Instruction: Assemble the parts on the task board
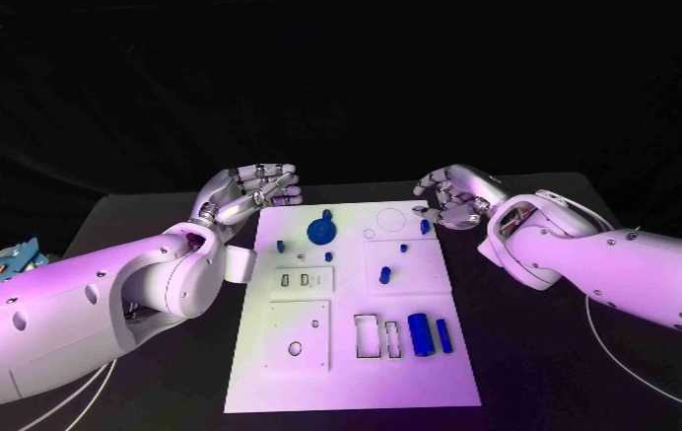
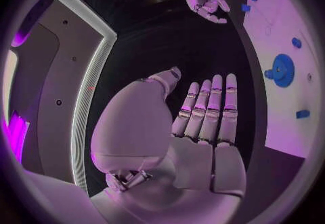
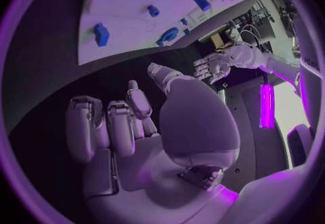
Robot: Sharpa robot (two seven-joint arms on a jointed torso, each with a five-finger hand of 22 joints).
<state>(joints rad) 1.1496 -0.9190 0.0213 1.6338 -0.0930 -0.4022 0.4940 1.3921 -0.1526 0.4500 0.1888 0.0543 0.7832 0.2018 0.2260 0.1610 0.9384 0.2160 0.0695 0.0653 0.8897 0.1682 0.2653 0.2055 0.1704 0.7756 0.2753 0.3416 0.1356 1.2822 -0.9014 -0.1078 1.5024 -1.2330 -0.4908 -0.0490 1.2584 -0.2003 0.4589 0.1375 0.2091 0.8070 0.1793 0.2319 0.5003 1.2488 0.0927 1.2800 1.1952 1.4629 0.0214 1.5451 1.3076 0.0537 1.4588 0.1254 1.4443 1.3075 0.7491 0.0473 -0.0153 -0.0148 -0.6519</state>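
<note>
The white task board [image 1: 356, 372] lies in the middle of the black table. On its far part stand a blue round disc [image 1: 321, 227] [image 2: 281, 70] and several small blue pieces, such as a peg [image 1: 383, 274]. Two blue cylinders [image 1: 420, 334] lie near the front right. My left hand [image 1: 256, 190] [image 2: 203, 121] hovers off the board's far left corner, fingers stretched out side by side, holding nothing. My right hand [image 1: 452, 199] [image 3: 142, 126] is off the far right corner beside a small blue piece [image 1: 424, 226], fingers curled in with nothing in them.
Empty rectangular slots [image 1: 367, 335] and a round outline [image 1: 391, 219] mark the board. A teal object [image 1: 18, 253] sits at the table's left edge. Bare black table lies on both sides of the board.
</note>
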